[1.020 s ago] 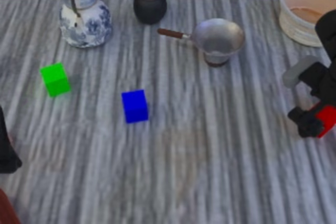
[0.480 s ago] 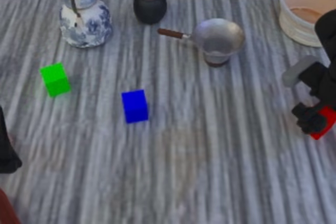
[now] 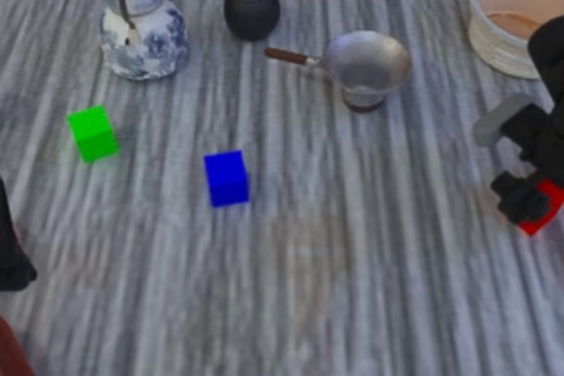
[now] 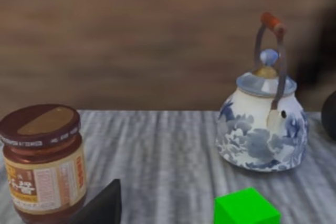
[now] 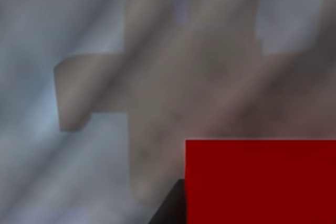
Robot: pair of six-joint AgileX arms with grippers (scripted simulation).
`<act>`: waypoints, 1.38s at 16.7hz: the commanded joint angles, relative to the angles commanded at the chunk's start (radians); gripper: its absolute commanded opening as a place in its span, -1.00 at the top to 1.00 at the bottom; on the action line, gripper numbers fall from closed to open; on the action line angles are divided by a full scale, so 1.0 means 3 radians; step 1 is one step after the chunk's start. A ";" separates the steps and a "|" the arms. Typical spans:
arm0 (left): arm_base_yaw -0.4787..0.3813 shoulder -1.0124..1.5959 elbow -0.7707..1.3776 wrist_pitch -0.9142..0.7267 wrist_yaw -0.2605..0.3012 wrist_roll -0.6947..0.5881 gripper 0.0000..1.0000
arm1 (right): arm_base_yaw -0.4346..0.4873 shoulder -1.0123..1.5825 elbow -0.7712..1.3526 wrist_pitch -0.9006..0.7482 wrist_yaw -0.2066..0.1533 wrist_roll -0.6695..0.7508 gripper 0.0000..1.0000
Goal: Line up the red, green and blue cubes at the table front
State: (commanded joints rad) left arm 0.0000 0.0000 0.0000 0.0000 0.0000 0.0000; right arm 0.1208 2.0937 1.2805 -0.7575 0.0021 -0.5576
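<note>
With my right gripper [image 3: 527,200] at the table's [image 3: 352,288] right edge over the red cube [image 3: 542,209], its finger spacing not discernible, I should centre on the cube, clamp squarely, and lift straight before carrying it toward the near edge, clear of the strainer [image 3: 366,66].

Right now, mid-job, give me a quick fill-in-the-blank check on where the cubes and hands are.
1. The right hand is over the ____ cube at the table's right edge.
2. The blue cube lies to the right of the ____ cube.
3. The teapot stands behind the ____ cube.

Missing words: red; green; green
</note>
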 joint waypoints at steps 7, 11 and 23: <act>0.0000 0.0000 0.0000 0.0000 0.0000 0.0000 -1.00 | 0.0012 -0.0243 0.0237 -0.0423 -0.0045 0.0028 1.00; 0.0000 0.0000 0.0000 0.0000 0.0000 0.0000 -1.00 | 0.0024 -0.0426 0.0476 -0.0856 -0.0045 0.0028 1.00; 0.0000 0.0000 0.0000 0.0000 0.0000 0.0000 -1.00 | 0.0505 -0.0194 0.0900 -0.1089 -0.0023 0.0771 1.00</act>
State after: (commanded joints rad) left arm 0.0000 0.0000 0.0000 0.0000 0.0000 0.0000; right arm 0.2722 2.0356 1.5504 -1.0842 -0.0048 -0.3264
